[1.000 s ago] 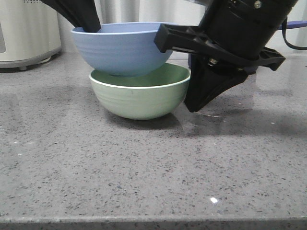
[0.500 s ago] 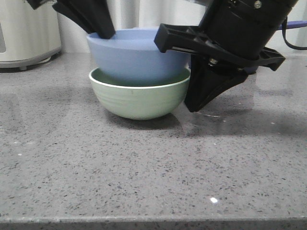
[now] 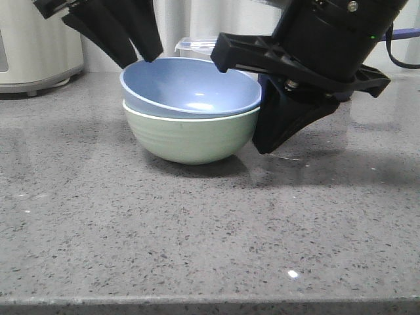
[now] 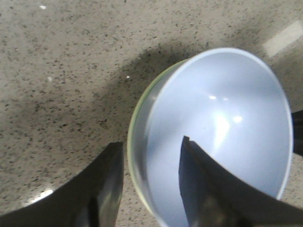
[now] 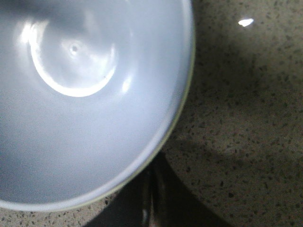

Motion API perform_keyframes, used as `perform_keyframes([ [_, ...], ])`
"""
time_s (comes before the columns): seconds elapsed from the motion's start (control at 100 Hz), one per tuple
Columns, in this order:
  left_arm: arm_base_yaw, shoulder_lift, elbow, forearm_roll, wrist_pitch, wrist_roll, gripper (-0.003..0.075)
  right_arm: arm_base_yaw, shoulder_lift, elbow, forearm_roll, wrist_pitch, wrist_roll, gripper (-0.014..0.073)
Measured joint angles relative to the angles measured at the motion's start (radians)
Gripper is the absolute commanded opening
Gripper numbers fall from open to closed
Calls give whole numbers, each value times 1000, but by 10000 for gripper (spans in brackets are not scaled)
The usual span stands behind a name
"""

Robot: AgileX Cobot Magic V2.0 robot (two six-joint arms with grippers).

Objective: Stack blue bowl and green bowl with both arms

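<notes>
Blue bowl (image 3: 190, 87) sits nested inside green bowl (image 3: 190, 136), tilted slightly, its rim higher on the far left side. Green bowl rests flat on the grey speckled counter (image 3: 197, 230), about centre of the front view. The stack looks made; judging by this, the main step is done.

Left gripper (image 3: 118, 33) hangs at the blue bowl's 10 o'clock, above the rim. Fingers are spread apart and grip nothing: in the left wrist view one finger (image 4: 102, 189) is outside the bowls and the other (image 4: 203, 184) over the blue bowl's interior, straddling the rim with visible gaps. Cannot tell from the front view whether a fingertip touches the rim.

Right gripper (image 3: 279, 134) stands at the green bowl's 3 o'clock, tips down near the counter, just beside the bowl wall. In the right wrist view only a dark sliver of it (image 5: 151, 198) shows below the bowls' edge; whether its fingers are parted or closed, cannot tell. Contact with the bowl is also unclear.

Left to do, by my reading: lift the left gripper clear, back the right away, perhaps let the blue bowl settle level.

Also present: white appliance (image 3: 36, 46) at far left, clear box (image 3: 193, 47) behind the bowls.
</notes>
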Motion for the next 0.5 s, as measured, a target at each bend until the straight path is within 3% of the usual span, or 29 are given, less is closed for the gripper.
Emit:
perform_keyframes([
  [0.36, 18, -109, 4, 129, 4, 0, 278, 0, 0, 0, 0, 0, 0, -8],
  [0.5, 63, -167, 53, 147, -25, 0, 194, 0, -2, 0, 0, 0, 0, -8],
])
